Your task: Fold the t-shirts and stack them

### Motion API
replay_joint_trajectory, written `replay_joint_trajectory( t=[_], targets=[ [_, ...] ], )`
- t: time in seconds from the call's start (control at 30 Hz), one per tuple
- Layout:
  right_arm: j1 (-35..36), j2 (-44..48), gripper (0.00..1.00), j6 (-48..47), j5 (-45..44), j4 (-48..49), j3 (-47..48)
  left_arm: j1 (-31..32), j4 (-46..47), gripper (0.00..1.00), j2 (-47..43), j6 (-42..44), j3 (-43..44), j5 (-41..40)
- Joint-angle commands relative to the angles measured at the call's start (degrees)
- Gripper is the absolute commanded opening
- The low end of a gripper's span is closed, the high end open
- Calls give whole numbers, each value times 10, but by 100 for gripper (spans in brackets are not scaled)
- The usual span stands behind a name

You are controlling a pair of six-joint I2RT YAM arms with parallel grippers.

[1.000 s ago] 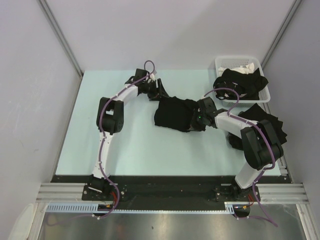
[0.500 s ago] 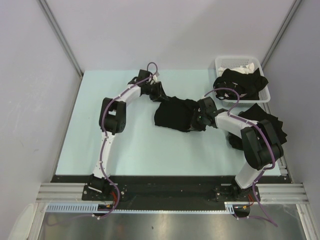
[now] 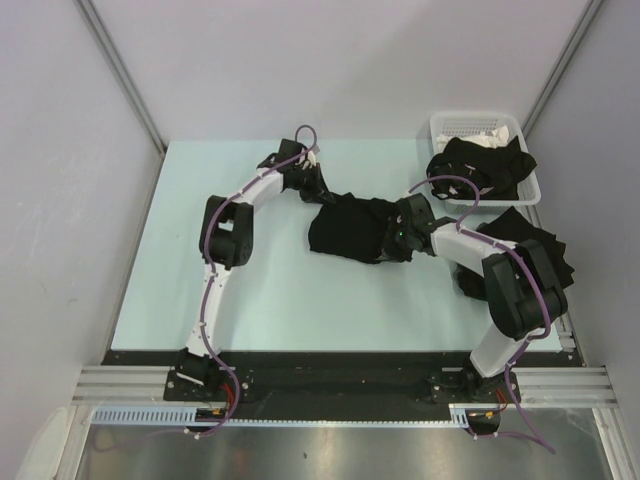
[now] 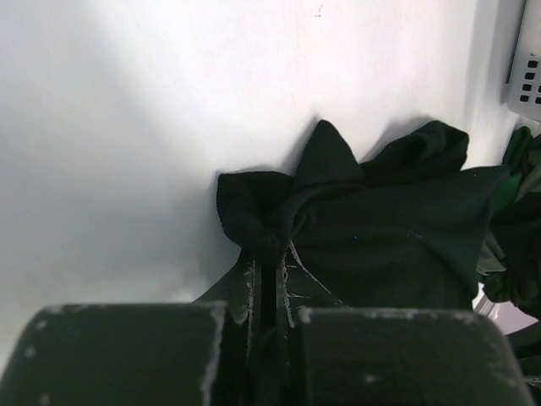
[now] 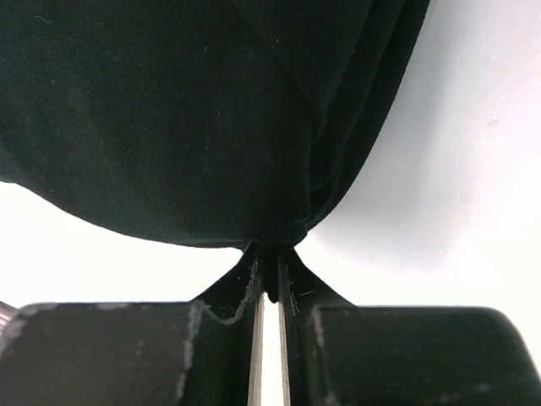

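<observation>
Black cloth t-shirt (image 3: 347, 230) lies crosswise, left of the white slotted plastic basket (image 3: 460, 127).
Our left gripper (image 4: 269, 254) and right gripper (image 5: 269, 254) pinch its ends.

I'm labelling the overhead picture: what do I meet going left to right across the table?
Left gripper → black shirt → right gripper → white basket. The nearer shirt pile overlaps the basket sideways, so it is left out.
</observation>
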State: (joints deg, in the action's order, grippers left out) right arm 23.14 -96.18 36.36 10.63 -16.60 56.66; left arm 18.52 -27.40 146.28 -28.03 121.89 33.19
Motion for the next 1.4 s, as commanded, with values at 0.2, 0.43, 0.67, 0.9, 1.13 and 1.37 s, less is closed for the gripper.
replay_joint_trajectory(
  t=[0.2, 0.43, 0.67, 0.9, 1.13, 1.37],
  targets=[
    [-16, 51, 0, -28, -7, -16, -2, 5, -45, 0, -17, 43, 2, -110],
    [-41, 97, 0, -33, -11, -37, 8, 6, -78, 0, -46, 68, 51, -143],
    [-45, 131, 0, -53, -39, -94, 52, 5, -100, 0, -83, 70, 69, -148],
    [-46, 150, 0, -45, -46, -112, 77, 6, -99, 0, -114, 60, 78, -135],
    [-46, 153, 0, -46, -56, -137, 108, 16, -89, 0, -157, 47, 49, -99],
    [-48, 161, 0, -48, -74, -171, 148, 38, -96, 0, -192, 48, 21, -83]
  ],
)
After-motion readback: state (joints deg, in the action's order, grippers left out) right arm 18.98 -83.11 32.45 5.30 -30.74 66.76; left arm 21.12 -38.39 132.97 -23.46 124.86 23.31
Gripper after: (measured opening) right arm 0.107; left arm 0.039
